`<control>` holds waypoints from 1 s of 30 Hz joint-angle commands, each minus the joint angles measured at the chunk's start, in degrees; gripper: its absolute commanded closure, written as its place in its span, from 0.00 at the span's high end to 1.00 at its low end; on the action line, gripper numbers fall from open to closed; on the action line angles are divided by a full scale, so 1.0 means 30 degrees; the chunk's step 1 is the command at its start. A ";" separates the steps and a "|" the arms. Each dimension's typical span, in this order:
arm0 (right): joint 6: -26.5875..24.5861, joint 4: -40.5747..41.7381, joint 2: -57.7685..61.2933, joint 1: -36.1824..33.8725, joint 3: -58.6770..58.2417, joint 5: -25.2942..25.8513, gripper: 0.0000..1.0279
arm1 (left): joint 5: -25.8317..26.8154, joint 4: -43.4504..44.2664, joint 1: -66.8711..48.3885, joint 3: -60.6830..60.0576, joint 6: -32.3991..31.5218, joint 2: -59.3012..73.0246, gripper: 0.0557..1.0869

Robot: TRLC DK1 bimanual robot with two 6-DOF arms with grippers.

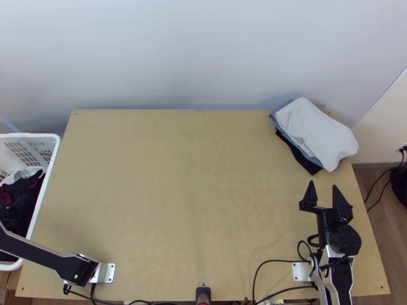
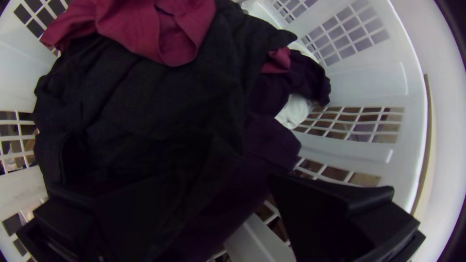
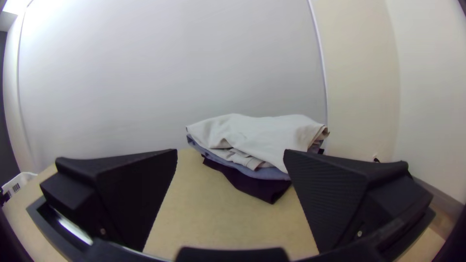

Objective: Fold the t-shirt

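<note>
Left arm (image 1: 43, 255): black link edged silver-grey; green light (image 1: 76, 277) near the base; white mounting plate (image 1: 110, 273), small dark dots.
Right arm (image 1: 341, 277): black, white side pieces; rounded black joint (image 1: 350, 240); looping black cables (image 1: 300, 244).
Right gripper (image 1: 323, 184): wedge-shaped black fingers (image 3: 323, 194), finely ribbed; small metallic screws (image 3: 359, 234).

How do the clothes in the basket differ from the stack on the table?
The clothes in the basket lie bunched every which way; the stack on the table lies folded in layers. The clothes are mostly black, dark red and dark purple, with some white; the stack is white on top, blue beneath and dark at the bottom. Both include dark and white cloth.
</note>
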 commanded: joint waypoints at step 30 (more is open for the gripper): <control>-0.0044 -0.0345 -0.0040 -0.0049 -0.0141 0.0030 0.96 | 0.0465 0.0762 0.0510 0.8222 -0.5262 -1.0416 0.04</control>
